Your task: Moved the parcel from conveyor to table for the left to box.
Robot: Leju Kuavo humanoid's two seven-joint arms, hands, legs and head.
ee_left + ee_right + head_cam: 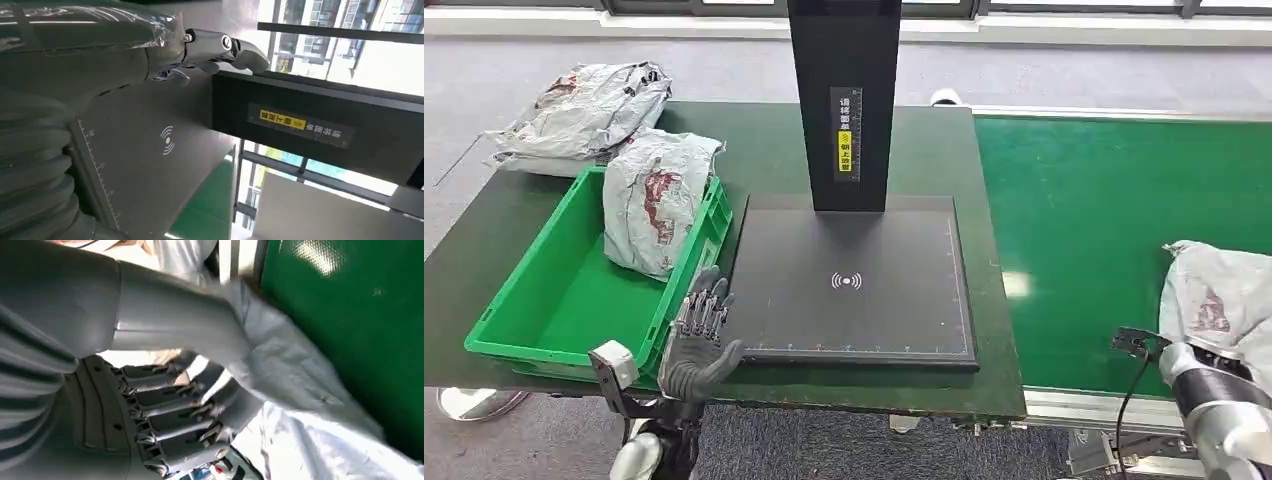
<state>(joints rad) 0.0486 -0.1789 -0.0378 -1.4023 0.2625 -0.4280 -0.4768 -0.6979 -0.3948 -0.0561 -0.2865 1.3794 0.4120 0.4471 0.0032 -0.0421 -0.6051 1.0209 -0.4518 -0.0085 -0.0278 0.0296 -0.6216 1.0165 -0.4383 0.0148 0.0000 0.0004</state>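
parcel (1219,295) sits on the green conveyor (1104,220), far right, with our right hand (170,410) on it, thumb over the top and fingers curled on the near edge, so we call it gripped. table (524,220) lies to its left. left hand (699,335) idles with fingers spread beside the scan pad (854,280).

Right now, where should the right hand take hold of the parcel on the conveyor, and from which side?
Probably the near, left-hand end of the grey parcel, approached from the robot's side. It is a soft, crumpled bag lying flat on the green belt, so bunching slack film suits it. The right hand already has its fingers against it.
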